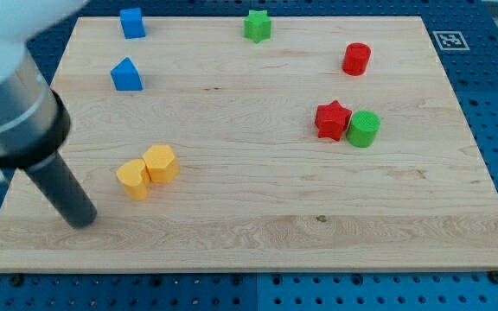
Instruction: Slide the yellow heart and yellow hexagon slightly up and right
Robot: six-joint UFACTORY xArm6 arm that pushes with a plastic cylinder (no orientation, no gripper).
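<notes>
Camera view. My tip (83, 221) rests on the wooden board (258, 233) near the view's bottom left, holding nothing; it has no jaws to open. Just to its right and slightly up, apart from it, sits the yellow heart (132, 178), touching the yellow hexagon (160, 162) on its upper right. Above them, blue house-shaped block (126, 75); a blue cube (131, 22) at the top edge. Green star (257, 25) top centre. Red cylinder (356, 59) upper right. Red star (332, 119) touches green cylinder (363, 128) at right.
</notes>
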